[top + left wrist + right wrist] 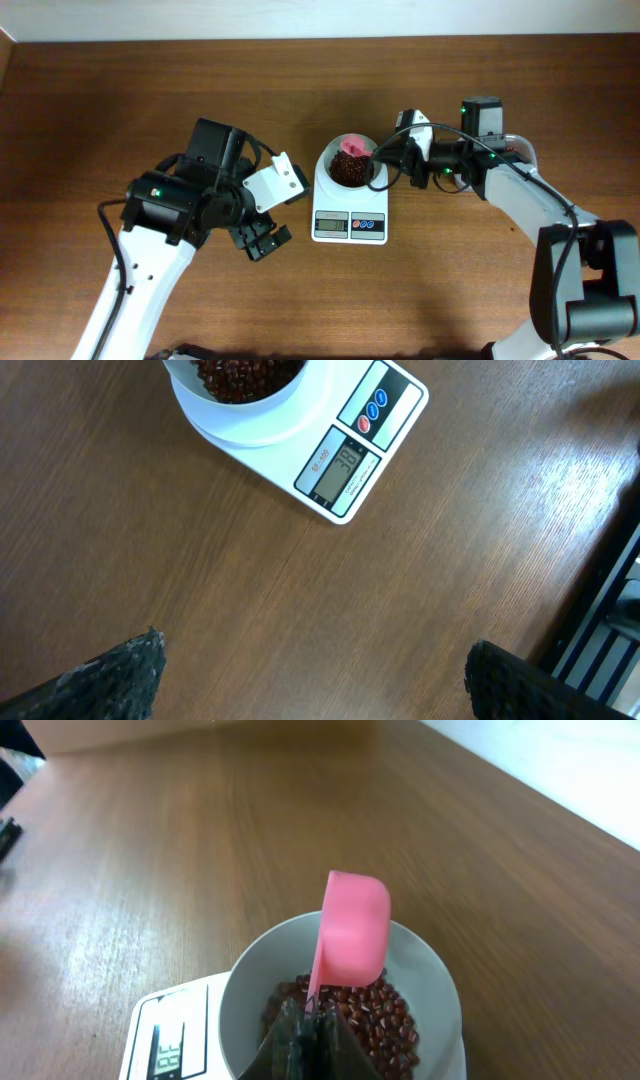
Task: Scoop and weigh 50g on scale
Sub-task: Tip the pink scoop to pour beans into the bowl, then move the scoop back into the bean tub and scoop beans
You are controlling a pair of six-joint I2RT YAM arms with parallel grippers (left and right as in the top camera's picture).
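The white scale (pixel 349 227) stands mid-table with a round white bowl (pixel 325 168) on it. Dark reddish-brown beans (pixel 350 172) lie heaped in the bowl. My right gripper (pixel 385 157) reaches in from the right, shut on the handle of a pink spoon (pixel 352 932). The spoon's cup hangs tipped over the beans (pixel 388 1016). My left gripper (pixel 262 240) hovers left of the scale, open and empty, over bare wood. In the left wrist view its fingertips (pixel 148 650) stand wide apart, with the scale (pixel 352 460) and its lit display above them.
Brown wooden table (pixel 450 290) all round. The left arm's white body (pixel 270 185) sits close to the scale's left side. A pale wall edge (pixel 300 20) runs along the back.
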